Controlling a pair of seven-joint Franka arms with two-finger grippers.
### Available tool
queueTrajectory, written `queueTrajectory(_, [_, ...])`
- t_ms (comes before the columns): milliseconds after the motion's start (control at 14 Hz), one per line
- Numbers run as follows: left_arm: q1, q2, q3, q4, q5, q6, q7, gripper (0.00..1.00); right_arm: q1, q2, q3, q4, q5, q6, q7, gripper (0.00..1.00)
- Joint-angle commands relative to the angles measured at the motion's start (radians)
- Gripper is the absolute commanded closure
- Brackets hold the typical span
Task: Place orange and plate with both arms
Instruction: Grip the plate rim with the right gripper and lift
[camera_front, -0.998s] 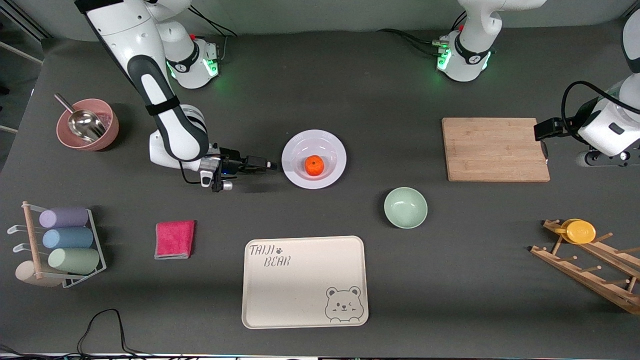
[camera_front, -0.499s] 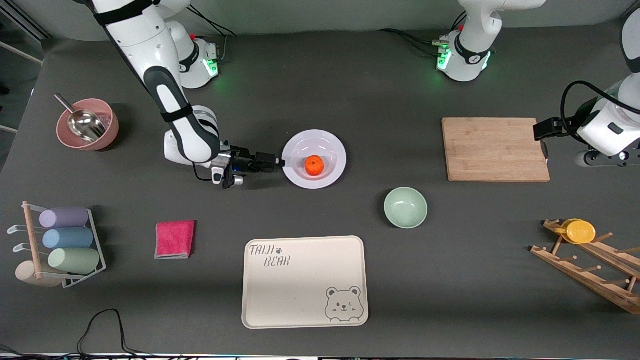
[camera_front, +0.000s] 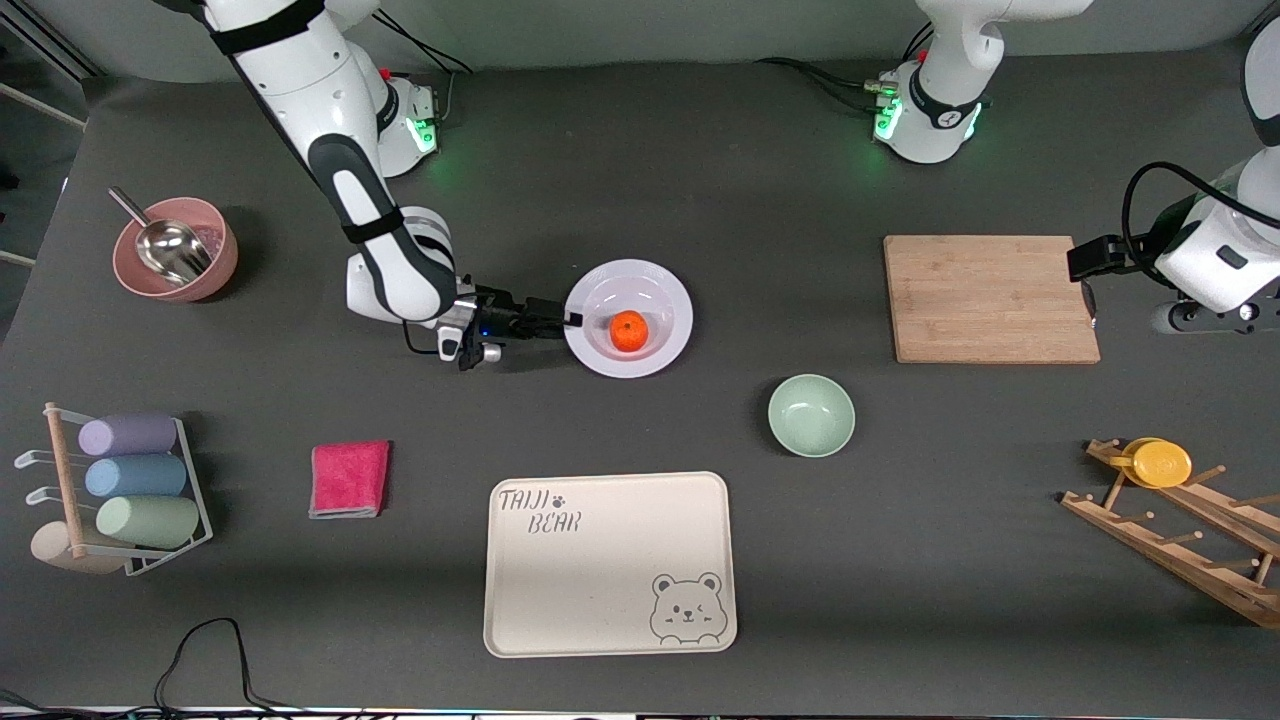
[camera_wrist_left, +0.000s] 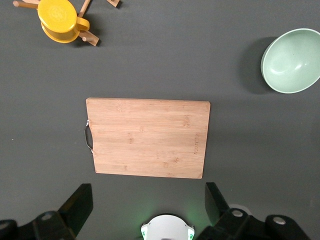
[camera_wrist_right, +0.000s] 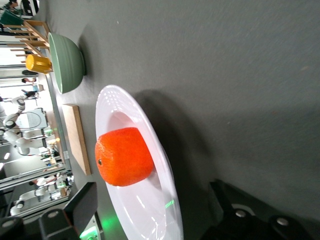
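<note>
One step looks done, as the orange (camera_front: 628, 331) lies in the plate (camera_front: 672, 293) at mid-surface, while the right pincer (camera_front: 574, 320), fingers spread, straddles its rim and the left pincer (camera_wrist_left: 146, 207) waits spread above the cutting board (camera_front: 990, 298).

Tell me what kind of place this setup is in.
Most likely a robotics lab bench staged with kitchenware, not a real kitchen: two arms bolted to a grey-covered table, with the right gripper at a plate holding an orange, plus a cutting board and a bear tray.
</note>
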Motion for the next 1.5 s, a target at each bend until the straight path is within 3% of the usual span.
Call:
queueTrajectory(0, [-0.005, 0.007, 0.0, 0.023, 0.007, -0.024, -0.001, 0.0, 0.024, -0.001, -0.007, -0.004, 0.042, 0.025, -0.064, 0.17])
queueTrajectory(214, [-0.003, 0.007, 0.0, 0.022, 0.007, -0.024, 0.0, 0.0, 0.028, -0.001, -0.007, -0.004, 0.042, 0.037, -0.067, 0.61])
queueTrajectory(428, [-0.003, 0.007, 0.0, 0.022, 0.007, -0.024, 0.0, 0.0, 0.022, 0.017, -0.009, -0.002, 0.042, 0.042, -0.102, 0.88])
queueTrajectory(570, [-0.003, 0.007, 0.0, 0.022, 0.007, -0.024, 0.0, 0.0, 0.017, 0.018, -0.01, -0.001, 0.042, 0.042, -0.102, 1.0])
queueTrajectory(1425, [-0.005, 0.007, -0.002, 0.022, 0.007, -0.024, 0.0, 0.0, -0.003, -0.055, -0.018, 0.029, 0.042, 0.04, 0.01, 1.0])
